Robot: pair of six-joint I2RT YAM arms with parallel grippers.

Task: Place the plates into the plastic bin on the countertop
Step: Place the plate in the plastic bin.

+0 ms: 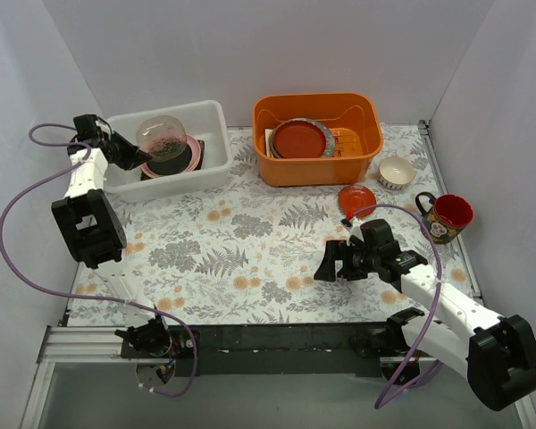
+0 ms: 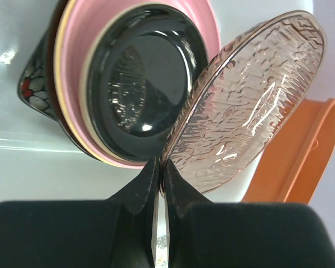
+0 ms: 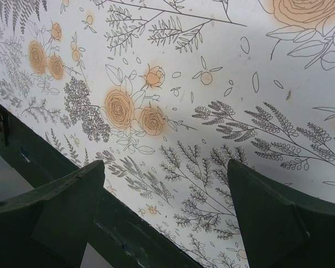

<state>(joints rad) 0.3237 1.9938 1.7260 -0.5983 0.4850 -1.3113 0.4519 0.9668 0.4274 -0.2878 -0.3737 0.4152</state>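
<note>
Left gripper (image 2: pixel 161 174) clamps the clear pink scalloped glass plate (image 2: pixel 251 100) by its rim over the white plastic bin (image 1: pixel 183 182); right gripper (image 3: pixel 164 173) gapes above fern-printed worktop (image 3: pixel 212 56).

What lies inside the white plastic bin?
Stacked: black dish on top, pink plate beneath, floral square lowest. The left gripper holds a glass plate tilted over it. Layers between show only rims.

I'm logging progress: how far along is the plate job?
Done: black, pink and floral plates stacked in the white bin. In hand: left gripper pinches the clear pink glass plate above them. Remaining: small red plate on the countertop; right gripper open.
</note>
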